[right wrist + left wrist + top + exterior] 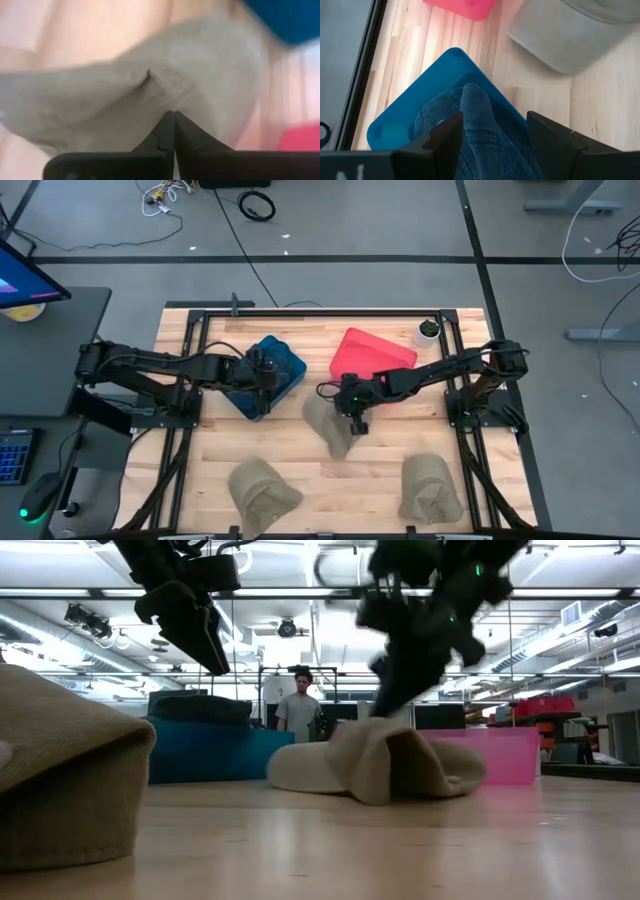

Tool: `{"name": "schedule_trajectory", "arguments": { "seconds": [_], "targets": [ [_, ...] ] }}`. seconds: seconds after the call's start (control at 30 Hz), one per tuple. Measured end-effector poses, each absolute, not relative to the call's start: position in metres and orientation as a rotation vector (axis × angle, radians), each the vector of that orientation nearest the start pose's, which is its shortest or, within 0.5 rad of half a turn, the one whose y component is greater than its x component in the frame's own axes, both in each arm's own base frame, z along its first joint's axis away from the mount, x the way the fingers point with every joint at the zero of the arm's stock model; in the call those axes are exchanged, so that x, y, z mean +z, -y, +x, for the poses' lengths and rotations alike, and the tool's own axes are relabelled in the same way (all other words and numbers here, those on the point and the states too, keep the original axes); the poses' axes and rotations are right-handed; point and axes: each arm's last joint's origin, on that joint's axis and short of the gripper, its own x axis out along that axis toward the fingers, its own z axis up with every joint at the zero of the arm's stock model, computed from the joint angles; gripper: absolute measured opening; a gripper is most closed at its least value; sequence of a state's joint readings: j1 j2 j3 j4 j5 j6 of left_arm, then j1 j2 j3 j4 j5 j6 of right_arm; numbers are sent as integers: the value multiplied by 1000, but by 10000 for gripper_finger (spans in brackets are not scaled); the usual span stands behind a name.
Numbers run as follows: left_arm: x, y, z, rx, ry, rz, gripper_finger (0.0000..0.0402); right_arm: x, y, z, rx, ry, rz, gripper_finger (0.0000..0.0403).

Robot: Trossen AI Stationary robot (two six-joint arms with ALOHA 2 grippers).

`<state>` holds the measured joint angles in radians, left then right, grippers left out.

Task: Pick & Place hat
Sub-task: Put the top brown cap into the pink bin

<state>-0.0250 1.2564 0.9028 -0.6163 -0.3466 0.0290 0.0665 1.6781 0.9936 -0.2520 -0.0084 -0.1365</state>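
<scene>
On the pale, planked wooden table [300, 480], everything can be placed from the blue bin [272, 375], a glossy, rounded-corner plastic tub near the table's far left. Inside it lies a folded blue denim hat [475, 130] with visible stitched seams. The left gripper [262, 380] hangs directly over that bin, its two dark fingers [445, 142] spread wide on either side of the denim and gripping nothing; the low view shows it raised well clear of the tabletop. Nearer the front edge than the bin sits a slumped tan knit hat [262, 492], soft and ribbed, which fills the left foreground of the low view. To the right of the bin lies the middle tan hat [332, 428], a floppy, felt-like beige mound resting on the wood between the blue bin and the pink bin [372, 360]. The right gripper [355, 418] is above this hat's crown, its fingers shut tightly together on nothing, with the cloth puckered just ahead of the tips in the right wrist view. The pink bin is a smooth, shallow plastic tray farther right of the blue bin. A third tan hat [430, 488] lies crumpled by the front edge, far right of the blue bin.
</scene>
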Motion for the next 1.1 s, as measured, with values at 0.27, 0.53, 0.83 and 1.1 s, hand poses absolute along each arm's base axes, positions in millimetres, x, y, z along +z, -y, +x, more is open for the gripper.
{"name": "schedule_trajectory", "arguments": {
  "seconds": [0.27, 0.53, 0.83, 1.1],
  "targets": [
    [247, -4, 242, 293, -964, 185, 222, 202, -36, 340, 179, -887, -349, 6],
    [247, -4, 242, 292, -968, 186, 222, 183, -39, 345, 212, -932, -351, 116],
    [247, -4, 241, 293, -974, 186, 222, 159, -39, 354, 204, -971, -395, 267],
    [247, -4, 241, 292, -975, 186, 222, 148, -39, 359, 219, -972, -471, 208]
  ]
}}
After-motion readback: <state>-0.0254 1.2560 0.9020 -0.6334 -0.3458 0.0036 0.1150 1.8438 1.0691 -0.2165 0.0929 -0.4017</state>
